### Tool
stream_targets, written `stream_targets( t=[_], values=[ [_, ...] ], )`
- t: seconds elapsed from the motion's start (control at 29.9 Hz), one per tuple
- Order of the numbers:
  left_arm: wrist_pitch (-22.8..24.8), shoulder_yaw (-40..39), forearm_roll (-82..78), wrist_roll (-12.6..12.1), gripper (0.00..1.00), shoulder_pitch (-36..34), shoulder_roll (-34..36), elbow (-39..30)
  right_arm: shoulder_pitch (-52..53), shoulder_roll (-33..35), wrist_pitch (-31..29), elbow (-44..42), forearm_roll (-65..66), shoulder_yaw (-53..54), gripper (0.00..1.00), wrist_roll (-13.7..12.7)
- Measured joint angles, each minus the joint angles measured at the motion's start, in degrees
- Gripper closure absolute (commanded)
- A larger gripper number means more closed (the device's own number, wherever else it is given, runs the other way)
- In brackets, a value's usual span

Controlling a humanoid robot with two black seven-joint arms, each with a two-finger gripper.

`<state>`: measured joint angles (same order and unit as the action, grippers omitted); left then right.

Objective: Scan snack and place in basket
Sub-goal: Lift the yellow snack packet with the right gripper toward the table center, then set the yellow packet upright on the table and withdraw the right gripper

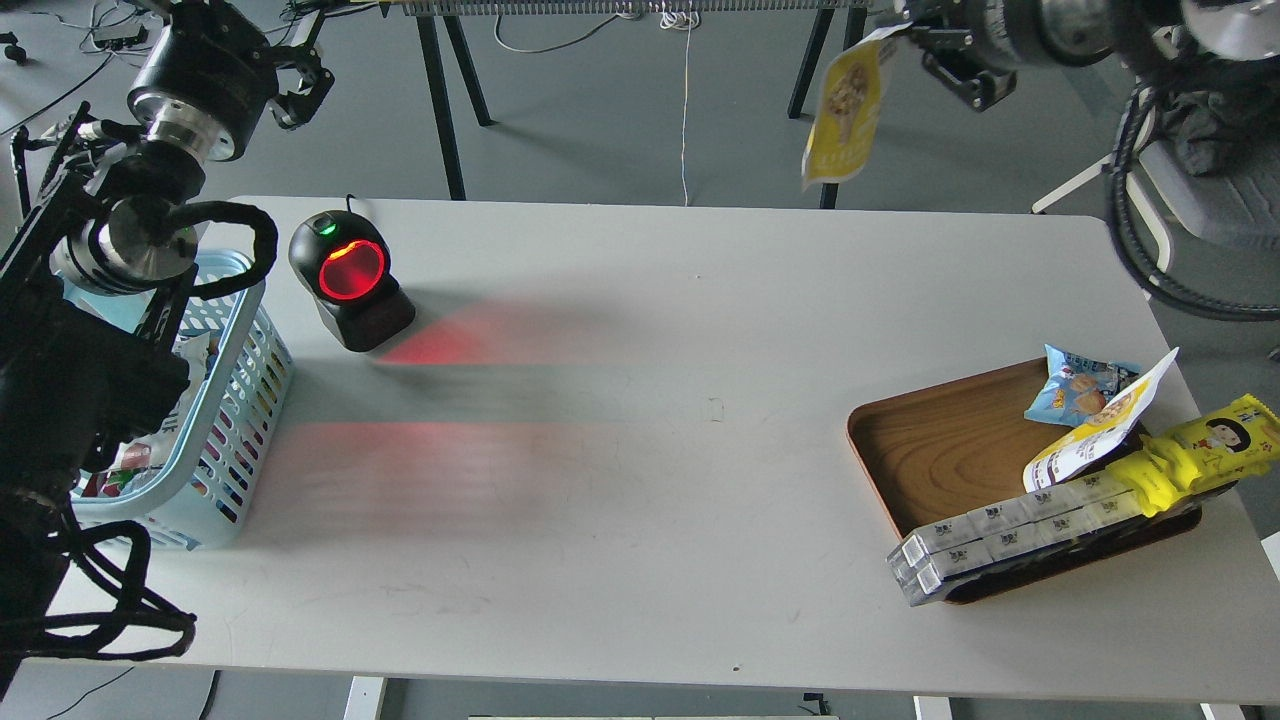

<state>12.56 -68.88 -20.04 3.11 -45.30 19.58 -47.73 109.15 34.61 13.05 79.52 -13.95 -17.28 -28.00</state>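
The snack, a small yellow pouch with pale nut-like bits pictured on its front, hangs by its white top from my right gripper, high above the table's far right edge. The right gripper is shut on the pouch's top edge. The light-blue slotted basket stands at the table's left edge with several items inside, partly hidden by my left arm. My left gripper is raised above and behind the basket, empty, its fingers apart.
A black barcode scanner with a glowing red window stands right of the basket and casts red light on the white table. A brown wooden tray at right holds a light-blue snack bag, a second pouch, white boxes and a long yellow wrapper.
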Motion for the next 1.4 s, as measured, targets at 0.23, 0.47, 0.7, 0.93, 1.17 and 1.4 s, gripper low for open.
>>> stream_targets(
  t=[0.23, 0.47, 0.7, 0.93, 1.17, 1.4],
  values=[
    [0.0, -0.03, 0.0, 0.02, 0.0, -0.19, 0.03, 0.0, -7.16, -13.15, 7.48, -4.37, -0.97, 3.07, 1.0, 0.0],
    [0.0, 0.06, -0.06, -0.02, 0.0, -0.46, 0.02, 0.0, -13.86, -24.92, 11.63, -10.47, -1.0, 5.52, 1.0, 0.0],
    [0.0, 0.07, -0.09, -0.03, 0.0, -0.5, 0.01, 0.04, -17.6, -31.77, 11.92, -16.36, -0.99, 5.87, 1.0, 0.0],
    [0.0, 0.07, -0.09, -0.04, 0.0, -0.61, -0.15, 0.09, -21.57, -34.54, 11.85, -19.62, -0.82, 6.75, 1.0, 0.0],
    [0.03, 0.07, -0.09, -0.04, 0.0, -0.61, -0.16, 0.1, -22.2, -34.61, 11.83, -20.41, -0.75, 6.89, 0.93, 0.0],
    [0.07, 0.07, -0.09, -0.03, 0.0, -0.5, -0.16, 0.1, -22.71, -34.61, 11.85, -21.32, -0.74, 6.88, 0.91, 0.0]
  ],
)
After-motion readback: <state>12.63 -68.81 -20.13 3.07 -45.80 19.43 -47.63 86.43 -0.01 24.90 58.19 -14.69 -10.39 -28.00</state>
